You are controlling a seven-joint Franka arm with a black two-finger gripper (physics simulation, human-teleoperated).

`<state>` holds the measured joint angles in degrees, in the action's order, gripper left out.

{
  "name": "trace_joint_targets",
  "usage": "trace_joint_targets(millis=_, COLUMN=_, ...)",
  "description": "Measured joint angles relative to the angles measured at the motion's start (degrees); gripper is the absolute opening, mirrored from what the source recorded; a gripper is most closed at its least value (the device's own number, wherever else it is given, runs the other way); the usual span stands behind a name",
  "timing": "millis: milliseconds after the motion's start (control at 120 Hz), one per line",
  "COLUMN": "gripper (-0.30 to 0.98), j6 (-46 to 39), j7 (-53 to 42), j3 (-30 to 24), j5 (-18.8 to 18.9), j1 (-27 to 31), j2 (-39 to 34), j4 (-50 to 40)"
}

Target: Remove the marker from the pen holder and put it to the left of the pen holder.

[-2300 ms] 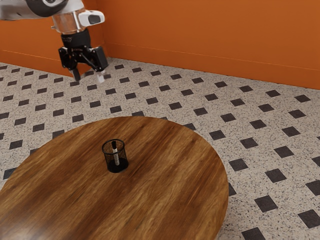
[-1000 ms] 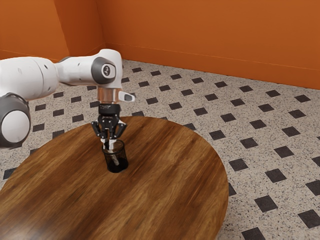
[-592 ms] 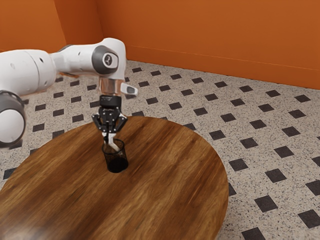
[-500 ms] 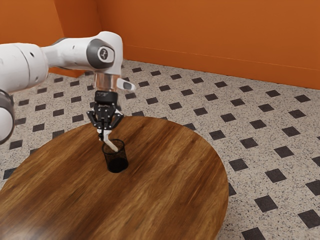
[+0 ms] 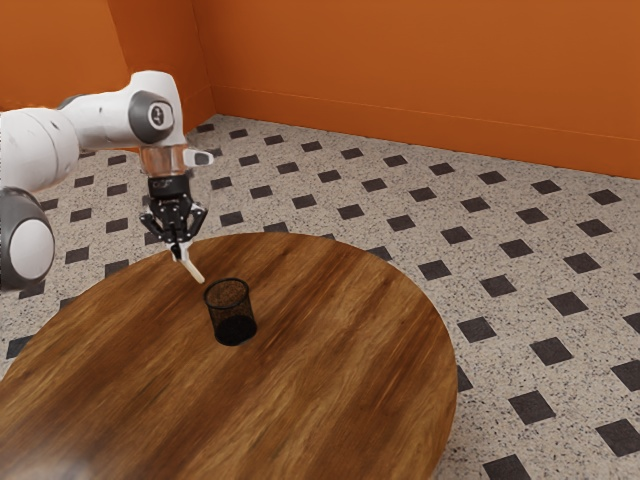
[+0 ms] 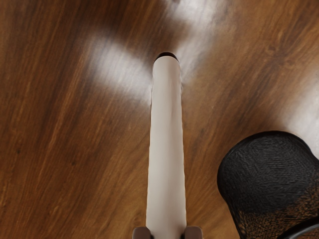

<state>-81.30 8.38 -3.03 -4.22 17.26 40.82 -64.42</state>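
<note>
The black two-finger gripper [image 5: 180, 247] pinches a slim white marker [image 6: 166, 144] by one end. Its long axis slants down toward the exterior view's right, dark-tipped end free, outside the black mesh pen holder [image 5: 233, 326], above the round brown wooden table [image 5: 340, 380].

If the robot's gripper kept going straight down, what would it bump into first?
Probably the table. The gripper holds the marker, whose tip would likely touch down first. The pen holder looks off to one side. How high it hangs is unclear.
</note>
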Motion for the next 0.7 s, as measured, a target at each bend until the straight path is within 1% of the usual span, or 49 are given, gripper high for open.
trace_joint_targets(millis=133, gripper=-0.1, j6=-6.0, j7=-3.3, j3=-0.5, j5=-1.5, j1=2.7, j2=3.5, j4=-0.5)
trace_joint_targets(millis=192, gripper=-0.1, j6=-8.2, j7=-5.1, j3=-2.0, j5=-1.5, j1=4.4, j2=4.4, j4=-1.4)
trace_joint_targets(millis=267, gripper=-0.09, j6=-10.5, j7=-7.9, j3=-2.7, j5=-1.2, j1=5.6, j2=4.9, j4=-2.7)
trace_joint_targets(millis=408, gripper=0.08, j6=-12.2, j7=-12.3, j3=-2.8, j5=-1.2, j1=6.0, j2=4.9, j4=-3.3)
trace_joint_targets(millis=500, gripper=0.15, j6=-12.4, j7=-14.6, j3=-2.9, j5=-1.1, j1=6.0, j2=4.9, j4=-3.4)
trace_joint_targets(millis=542, gripper=0.14, j6=-12.2, j7=-15.5, j3=-2.8, j5=-1.0, j1=6.0, j2=4.8, j4=-3.4)
trace_joint_targets(millis=700, gripper=0.01, j6=-9.9, j7=-18.3, j3=-2.2, j5=-1.0, j1=6.0, j2=4.7, j4=-6.1)
